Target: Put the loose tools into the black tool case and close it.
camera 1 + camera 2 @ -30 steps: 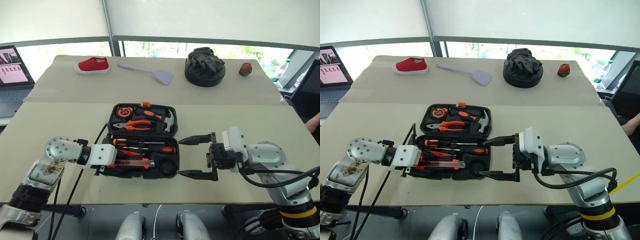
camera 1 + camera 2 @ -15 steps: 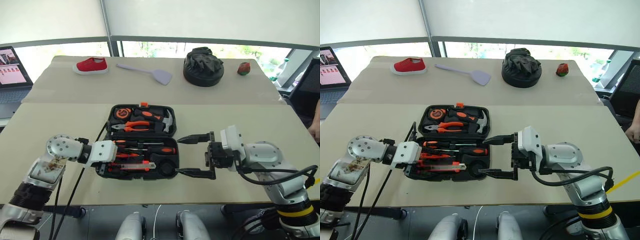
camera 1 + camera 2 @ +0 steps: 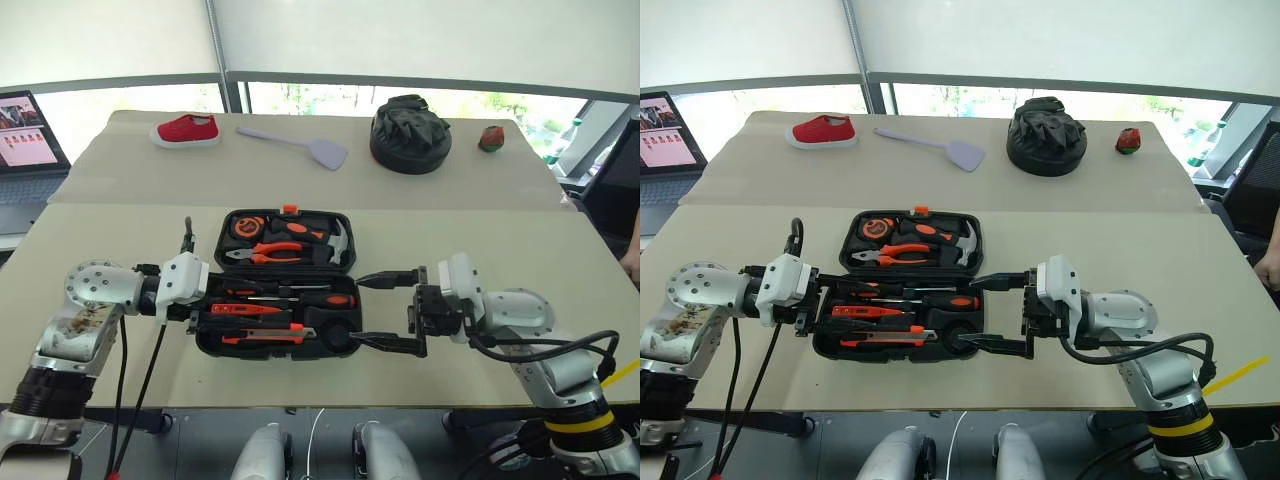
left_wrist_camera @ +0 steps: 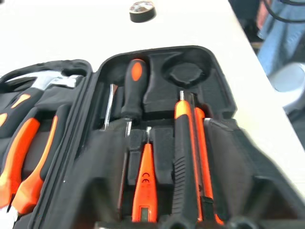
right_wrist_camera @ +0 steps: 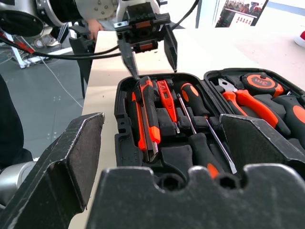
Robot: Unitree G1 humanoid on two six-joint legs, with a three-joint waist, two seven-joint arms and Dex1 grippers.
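Observation:
The black tool case [image 3: 208, 346] lies open in the middle of the near table. Its near half holds two black-and-orange screwdrivers [image 3: 300, 297], a slim orange screwdriver [image 3: 245, 309] and the utility knife [image 3: 265, 334]. A small grey tape ring [image 4: 142, 10] lies on the table past the case's right end. My left gripper [image 3: 210, 298] hovers at the case's left edge, open and empty, and its fingers [image 5: 128, 52] point at the tools. At the case's right edge my right gripper [image 3: 385, 310] stands wide open with nothing in it.
The lid half holds orange-handled pliers, a hammer and a tape measure [image 3: 247, 226]. On the far table lie a red shoe [image 3: 185, 130], a lilac spatula [image 3: 300, 146], a black fabric bundle [image 3: 410, 133] and a small red object [image 3: 490, 138]. A laptop [image 3: 25, 140] stands far left.
My left gripper has risen and drawn back leftward off the case's near half to its left edge. The right gripper has stayed put, wide open.

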